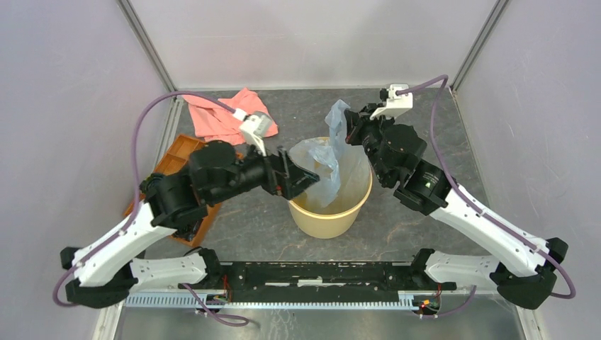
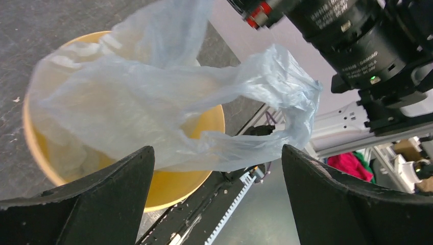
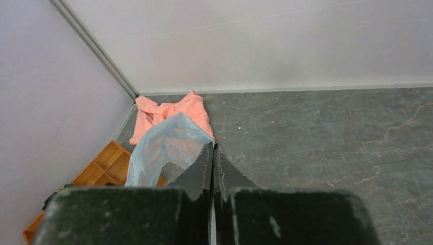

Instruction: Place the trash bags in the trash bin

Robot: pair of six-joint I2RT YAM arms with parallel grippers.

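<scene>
The pale yellow trash bin (image 1: 329, 223) stands on the table's middle. A pale blue-grey trash bag (image 1: 329, 159) hangs from my right gripper (image 1: 352, 131) and drapes down into the bin's mouth. In the right wrist view my right gripper (image 3: 213, 147) is shut, with an edge of the bag (image 3: 158, 148) pinched at its tips. My left gripper (image 1: 301, 177) is open at the bin's left rim. In the left wrist view it (image 2: 217, 150) is wide open, with the bag (image 2: 168, 102) spread just beyond the tips over the bin (image 2: 178, 186), touching neither finger.
A salmon-pink cloth (image 1: 227, 117) lies at the back left, also in the right wrist view (image 3: 173, 112). An orange compartmented tray (image 1: 177, 159) sits at the left under my left arm. Enclosure walls stand close on three sides. The arms' base rail (image 1: 312, 273) runs along the front.
</scene>
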